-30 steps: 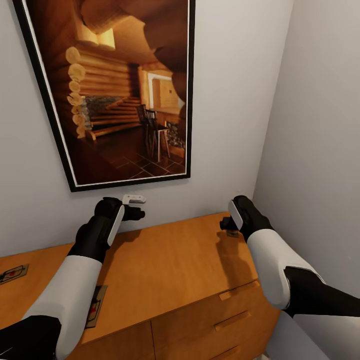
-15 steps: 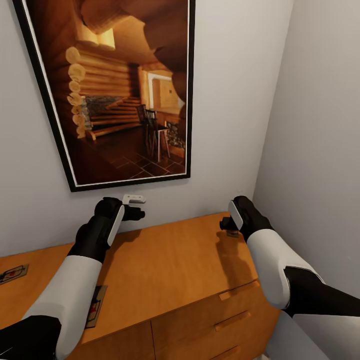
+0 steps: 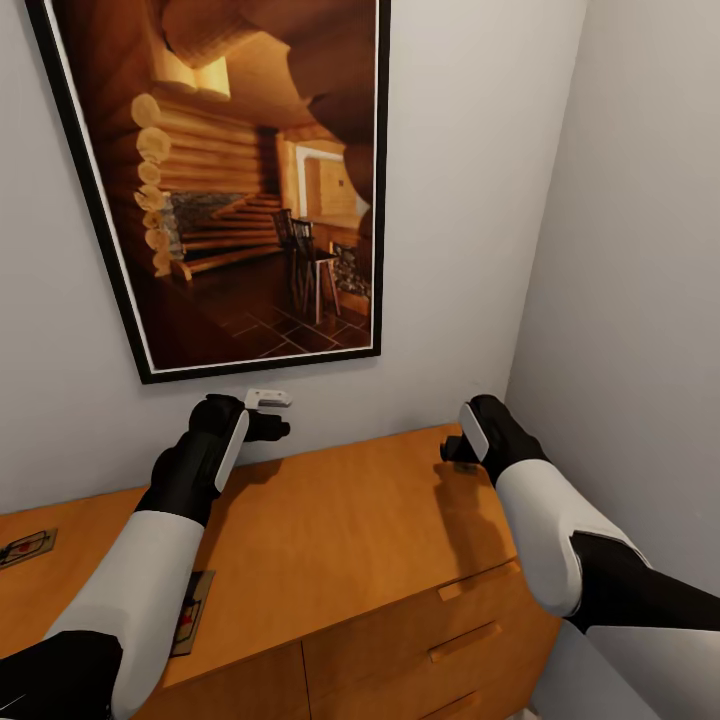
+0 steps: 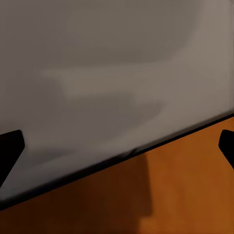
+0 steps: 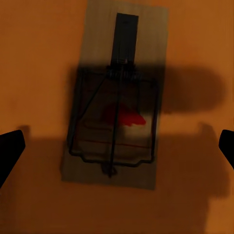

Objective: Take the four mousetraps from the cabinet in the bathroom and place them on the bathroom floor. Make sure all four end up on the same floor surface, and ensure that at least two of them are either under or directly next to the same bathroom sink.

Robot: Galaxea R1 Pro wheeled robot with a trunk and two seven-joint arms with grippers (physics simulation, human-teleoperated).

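Right gripper (image 5: 117, 146): I have it spread wide, both fingertips at the edges of the wrist view, holding nothing. It hangs directly over a mousetrap (image 5: 116, 95).
Target mousetrap: flat on the cabinet (image 3: 340, 540) top, straight ahead of the right fingers, centred between them, not touched.
Left gripper (image 4: 117, 144): also spread wide and empty, pointed at the wall where it meets the cabinet top.
Other mousetraps: one (image 3: 25, 547) lies on the top well out to the left of my left arm; another (image 3: 190, 612) lies partly under that forearm.
Progress: I judge no trap placed yet; all seen traps sit on the cabinet. Grasping, carrying and floor placement remain.
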